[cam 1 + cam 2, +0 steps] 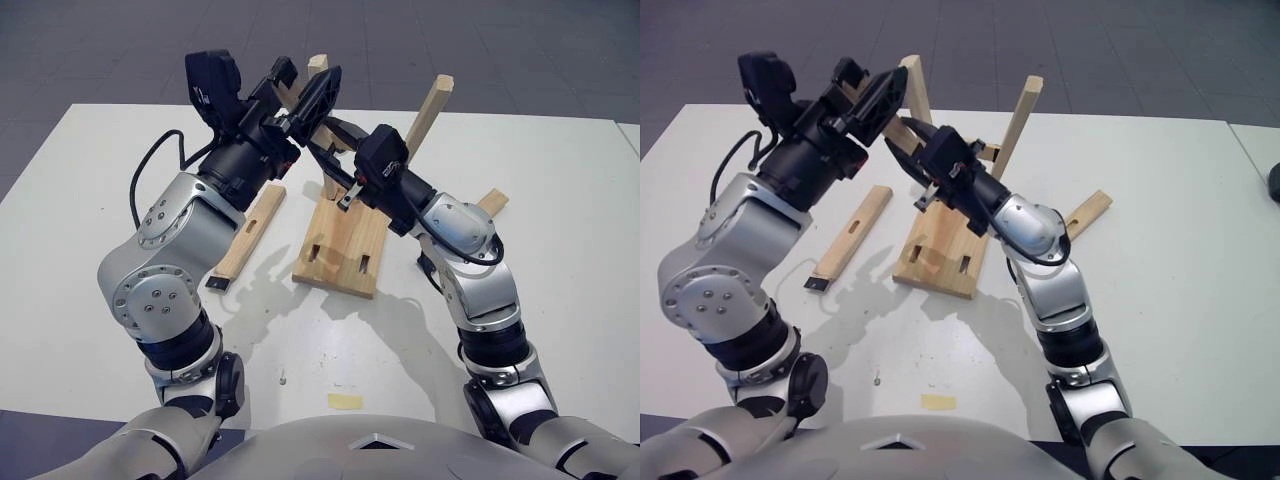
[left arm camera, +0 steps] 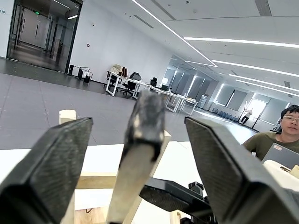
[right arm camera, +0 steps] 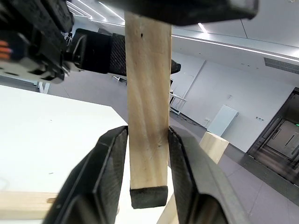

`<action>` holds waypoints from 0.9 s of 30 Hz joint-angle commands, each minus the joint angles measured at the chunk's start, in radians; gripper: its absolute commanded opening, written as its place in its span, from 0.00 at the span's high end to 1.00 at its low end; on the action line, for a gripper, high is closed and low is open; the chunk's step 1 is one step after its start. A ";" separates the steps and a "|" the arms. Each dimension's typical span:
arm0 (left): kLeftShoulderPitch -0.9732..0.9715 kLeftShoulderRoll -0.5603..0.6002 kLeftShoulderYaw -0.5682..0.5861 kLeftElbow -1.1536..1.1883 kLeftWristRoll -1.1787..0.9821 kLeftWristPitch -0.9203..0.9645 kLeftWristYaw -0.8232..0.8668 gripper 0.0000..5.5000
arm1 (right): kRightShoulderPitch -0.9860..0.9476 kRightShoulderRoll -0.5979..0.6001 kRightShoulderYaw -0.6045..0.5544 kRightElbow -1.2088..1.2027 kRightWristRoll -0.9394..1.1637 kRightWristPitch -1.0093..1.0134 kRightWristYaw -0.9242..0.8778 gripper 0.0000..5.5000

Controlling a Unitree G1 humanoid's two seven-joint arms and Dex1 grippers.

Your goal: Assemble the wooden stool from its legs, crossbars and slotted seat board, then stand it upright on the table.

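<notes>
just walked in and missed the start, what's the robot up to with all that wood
The robot is mid-assembly. Its right hand is shut on one leg, and its left hand is open, with its fingers either side of a wooden piece. The slotted seat board sits tilted on the table, another leg sticks up beyond it, and a loose leg lies flat to its left. Nothing is finished yet.

white table (image 1: 560,200), seat board (image 1: 338,250), loose leg (image 1: 250,232), tape (image 1: 345,401)
</notes>
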 commanded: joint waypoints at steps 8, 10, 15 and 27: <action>0.021 0.104 -0.044 -0.027 0.010 0.003 0.012 0.73 | -0.008 -0.006 0.004 -0.016 0.022 0.002 0.004 0.76; 0.027 0.121 -0.049 -0.029 0.022 -0.005 0.008 0.78 | -0.008 -0.007 0.002 -0.016 0.028 0.006 0.005 0.76; 0.025 0.123 -0.062 -0.026 0.041 -0.032 0.018 0.92 | -0.006 -0.007 0.003 -0.019 0.051 0.023 0.009 0.76; 0.119 0.325 0.111 0.075 0.099 -0.066 -0.074 0.92 | 0.031 -0.043 -0.076 0.010 0.074 0.079 -0.026 0.49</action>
